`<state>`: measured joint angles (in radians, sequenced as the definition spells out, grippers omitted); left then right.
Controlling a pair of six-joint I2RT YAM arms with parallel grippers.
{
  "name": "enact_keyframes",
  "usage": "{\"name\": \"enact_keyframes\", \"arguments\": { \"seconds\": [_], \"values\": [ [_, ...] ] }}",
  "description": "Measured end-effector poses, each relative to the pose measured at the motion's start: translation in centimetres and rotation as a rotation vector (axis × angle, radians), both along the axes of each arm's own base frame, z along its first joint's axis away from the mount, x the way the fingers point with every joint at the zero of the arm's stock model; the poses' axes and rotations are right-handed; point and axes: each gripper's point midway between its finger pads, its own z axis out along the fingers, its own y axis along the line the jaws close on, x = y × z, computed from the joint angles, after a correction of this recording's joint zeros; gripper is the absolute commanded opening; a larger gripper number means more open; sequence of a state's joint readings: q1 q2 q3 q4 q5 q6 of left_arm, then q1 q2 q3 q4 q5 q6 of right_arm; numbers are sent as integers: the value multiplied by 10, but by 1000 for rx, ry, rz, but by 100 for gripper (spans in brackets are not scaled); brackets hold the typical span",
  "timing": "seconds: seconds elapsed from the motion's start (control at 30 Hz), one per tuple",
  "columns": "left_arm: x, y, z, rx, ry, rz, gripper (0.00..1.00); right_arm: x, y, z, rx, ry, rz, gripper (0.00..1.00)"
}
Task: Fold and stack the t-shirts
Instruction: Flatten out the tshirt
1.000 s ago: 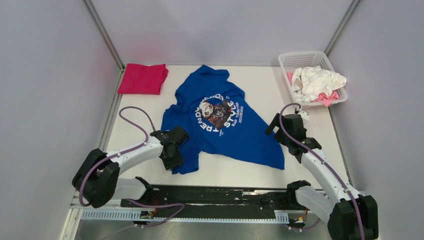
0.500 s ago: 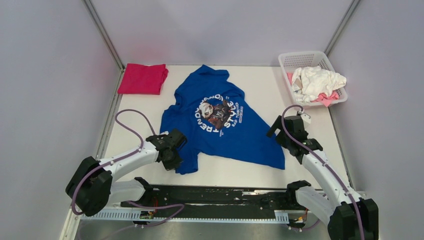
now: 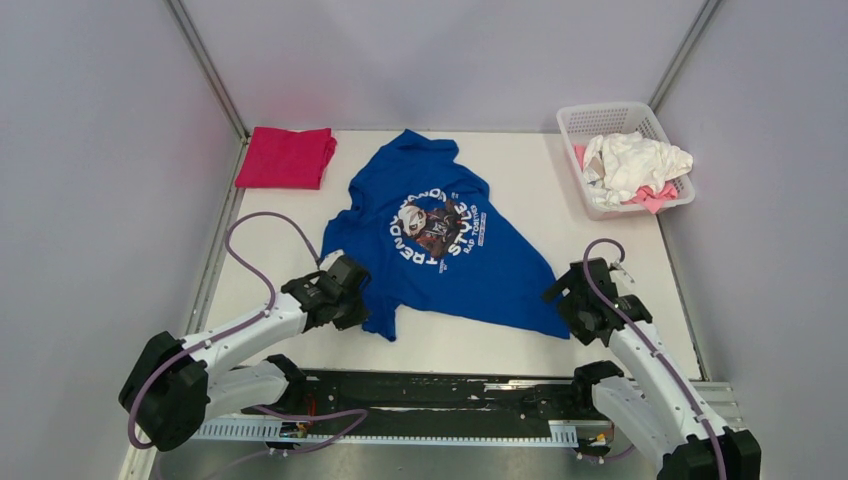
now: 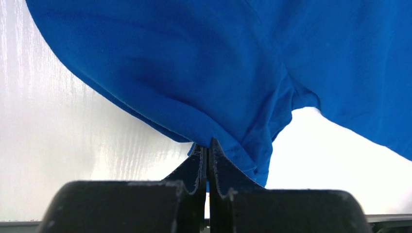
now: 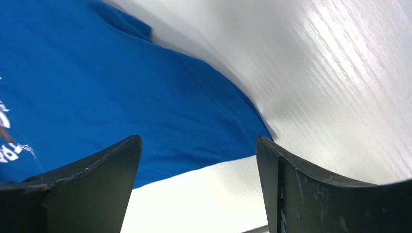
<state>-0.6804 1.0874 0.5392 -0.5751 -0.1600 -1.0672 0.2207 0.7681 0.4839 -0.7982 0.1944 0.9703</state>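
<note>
The royal-blue t-shirt [image 3: 470, 270] lies spread on the table, its dark round graphic and white lettering facing up. My left gripper [image 3: 358, 303] is at the shirt's near-left corner. In the left wrist view its jaws [image 4: 209, 143] are shut on the blue hem [image 4: 228, 145], which bunches over the tips. At the shirt's near-right corner my right gripper [image 3: 562, 300] is open. In the right wrist view its jaws [image 5: 199, 141] straddle the blue edge [image 5: 160, 121] with bare table between the fingers. A folded magenta t-shirt [image 3: 287, 157] rests at the far left.
A white basket [image 3: 607, 111] at the far right holds a crumpled white t-shirt [image 3: 635, 160] and a pale pink one [image 3: 655, 197]. Grey walls close in on both sides. A black rail [image 3: 430, 390] runs along the near edge between the arm bases.
My left gripper has shut on the blue hem. My right arm has come nearer, down to the shirt's near-right corner.
</note>
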Motion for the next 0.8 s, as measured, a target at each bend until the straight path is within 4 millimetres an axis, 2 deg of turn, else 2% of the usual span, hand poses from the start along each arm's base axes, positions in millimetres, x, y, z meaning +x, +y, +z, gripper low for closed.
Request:
{"name": "enact_keyframes", "arguments": {
  "seconds": [0.27, 0.47, 0.53, 0.6, 0.7, 0.8],
  "values": [
    [1, 2, -2, 12, -13, -19, 0, -16, -2, -24, 3, 153, -86, 74],
    [1, 2, -4, 13, -17, -18, 0, -25, -5, -38, -19, 231, -97, 57],
    [1, 3, -4, 16, -18, -17, 0, -24, -5, -39, -21, 227, -98, 47],
    [2, 3, -4, 18, -22, -15, 0, -23, -6, -40, -23, 220, -93, 30],
    [4, 4, -4, 22, -31, -10, 0, -14, -4, -41, -22, 196, -71, 11],
    [8, 6, -2, 38, -44, -1, 0, -3, -1, -39, -22, 168, -45, 0]
  ]
}}
